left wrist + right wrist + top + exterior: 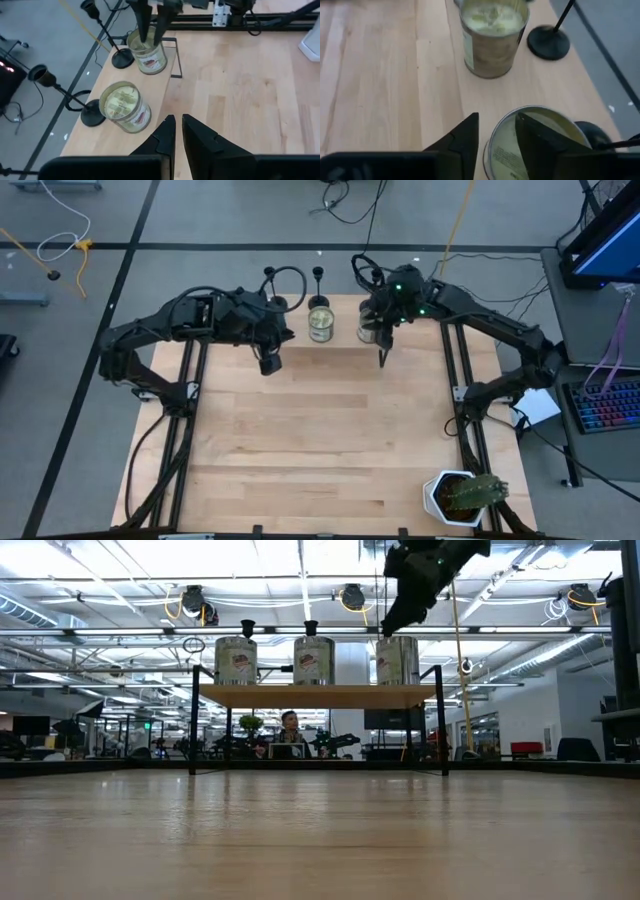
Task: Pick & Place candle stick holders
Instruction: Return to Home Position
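Along the far edge of the pale wooden bench (320, 430) stands a low wooden shelf (320, 695) on thin black legs. It carries three scented candles in silver tins in a row: the left candle (236, 660), the middle candle (320, 323) and the right candle (398, 660). Just behind each tin, at the shelf's far edge, stands one of the three matte-black candle stick holders, each with a round flat base and a thin upright stem: the left holder (248, 628), the middle holder (318, 277) and the right holder (121, 58). The right hand (384, 355) hangs just above the right candle, its fingers spread and pinching nothing. The left hand (270, 365) hangs over the bench just on the near side of the shelf's left part, with its fingers pressed almost together and empty. A green cactus in a white pot (460, 495) sits at the bench's near right corner.
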Controlling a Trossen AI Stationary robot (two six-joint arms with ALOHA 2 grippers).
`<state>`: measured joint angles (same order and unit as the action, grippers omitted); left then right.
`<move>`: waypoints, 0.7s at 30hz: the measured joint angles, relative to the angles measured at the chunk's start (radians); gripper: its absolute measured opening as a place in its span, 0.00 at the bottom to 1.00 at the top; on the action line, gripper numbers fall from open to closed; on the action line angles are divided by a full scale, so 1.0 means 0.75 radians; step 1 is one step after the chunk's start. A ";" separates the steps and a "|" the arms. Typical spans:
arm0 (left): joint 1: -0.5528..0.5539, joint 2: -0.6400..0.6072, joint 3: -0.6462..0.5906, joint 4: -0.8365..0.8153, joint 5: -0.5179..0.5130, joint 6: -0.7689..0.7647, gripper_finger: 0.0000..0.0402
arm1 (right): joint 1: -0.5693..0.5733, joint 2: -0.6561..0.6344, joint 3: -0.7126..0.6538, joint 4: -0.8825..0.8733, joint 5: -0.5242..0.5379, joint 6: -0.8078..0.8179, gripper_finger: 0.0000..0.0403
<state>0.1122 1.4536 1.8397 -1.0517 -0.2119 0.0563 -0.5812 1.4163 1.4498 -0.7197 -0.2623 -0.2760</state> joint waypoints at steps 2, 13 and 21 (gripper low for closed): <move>-0.005 -0.023 -0.002 -0.013 0.001 0.009 0.09 | 0.000 -0.041 0.000 0.007 -0.001 0.002 0.32; 0.002 -0.333 -0.124 -0.161 -0.029 0.069 0.09 | 0.095 -0.412 -0.204 0.061 -0.008 0.039 0.23; 0.001 -0.799 -0.827 0.325 -0.072 -0.007 0.09 | 0.109 -0.842 -0.726 0.480 -0.126 0.164 0.18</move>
<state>0.1127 0.8545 1.2197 -0.8083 -0.2661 0.0512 -0.4997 0.7848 0.9054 -0.3599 -0.3568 -0.1532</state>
